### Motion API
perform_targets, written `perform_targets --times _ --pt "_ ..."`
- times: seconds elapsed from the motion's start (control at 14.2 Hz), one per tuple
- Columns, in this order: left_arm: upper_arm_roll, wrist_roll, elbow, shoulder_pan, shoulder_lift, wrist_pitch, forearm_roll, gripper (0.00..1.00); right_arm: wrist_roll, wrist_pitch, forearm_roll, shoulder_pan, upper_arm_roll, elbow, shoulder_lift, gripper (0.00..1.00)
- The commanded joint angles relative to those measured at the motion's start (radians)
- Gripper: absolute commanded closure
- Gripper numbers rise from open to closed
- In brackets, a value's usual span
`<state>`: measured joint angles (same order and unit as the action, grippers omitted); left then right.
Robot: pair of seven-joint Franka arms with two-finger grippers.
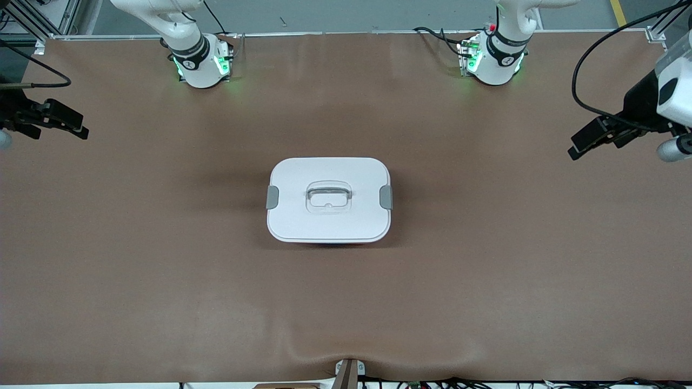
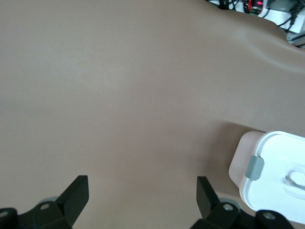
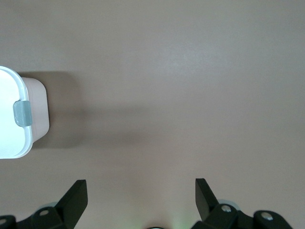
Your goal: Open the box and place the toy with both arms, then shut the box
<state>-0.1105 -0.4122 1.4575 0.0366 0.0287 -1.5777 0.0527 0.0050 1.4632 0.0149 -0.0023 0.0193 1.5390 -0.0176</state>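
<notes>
The white rectangular plastic box (image 1: 328, 200) sits mid-desk on the brown mat-covered desk (image 1: 162, 270), its lid seated flat, the two grey side clips (image 1: 272, 197) down and the clear recessed handle (image 1: 328, 195) on top. No toy shows anywhere. You cannot tell from this whether the toy is sealed inside or out of sight with the box waiting to be opened, so read the lid before committing either arm.

Your left claw (image 2: 142, 195) hangs over the desk's left-arm end, fingers spread wide on nothing. Your right claw (image 3: 141, 198) hangs over the right-arm end, likewise parted and bare.

If you go to the box, bring each claw squarely onto its own clip.

The front view alone shows the handle whole and both clips together; each wrist view shows only one clip and the box wall beneath the lid.
</notes>
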Motion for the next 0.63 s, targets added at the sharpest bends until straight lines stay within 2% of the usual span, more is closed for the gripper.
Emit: perform_targets --times 0.0,0.21,0.56 --pt "-0.026 0.029 0.043 -0.015 -0.064 0.024 0.022 0.00 -0.008 -0.015 -0.007 0.002 0.001 -0.020 0.010 0.00" --pt "-0.015 0.100 0.043 -0.017 -0.087 0.079 0.022 0.00 -0.008 -0.014 -0.007 0.004 -0.001 -0.022 0.010 0.00" --pt "-0.024 0.108 0.035 -0.017 -0.141 0.094 0.026 0.00 -0.008 -0.011 -0.007 0.001 -0.001 -0.022 0.010 0.00"
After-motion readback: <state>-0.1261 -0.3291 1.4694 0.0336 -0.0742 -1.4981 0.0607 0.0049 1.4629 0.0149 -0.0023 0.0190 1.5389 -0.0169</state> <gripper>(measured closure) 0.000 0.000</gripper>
